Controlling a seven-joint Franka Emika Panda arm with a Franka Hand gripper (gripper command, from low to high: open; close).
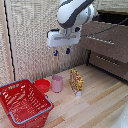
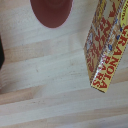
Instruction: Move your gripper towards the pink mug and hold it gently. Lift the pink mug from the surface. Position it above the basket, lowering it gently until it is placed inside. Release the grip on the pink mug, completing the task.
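The pink mug (image 1: 57, 83) stands upright on the wooden table between a low red bowl and a granola box. My gripper (image 1: 61, 51) hangs high above the mug, open and empty, with its two dark-blue fingertips (image 1: 68, 50) apart. The red lattice basket (image 1: 22, 101) sits at the exterior view's lower left, apart from the mug, and nothing shows inside it. In the wrist view a round dark-pink shape (image 2: 51, 11), seemingly the mug seen from above, lies beside the box. The fingertips do not show clearly there.
A low red bowl (image 1: 42, 85) sits between the basket and the mug. A yellow-and-red granola box (image 1: 76, 81) (image 2: 106, 47) stands close to the mug on the other side. Wooden drawers (image 1: 107, 42) stand at the exterior view's right, and a woven screen stands behind.
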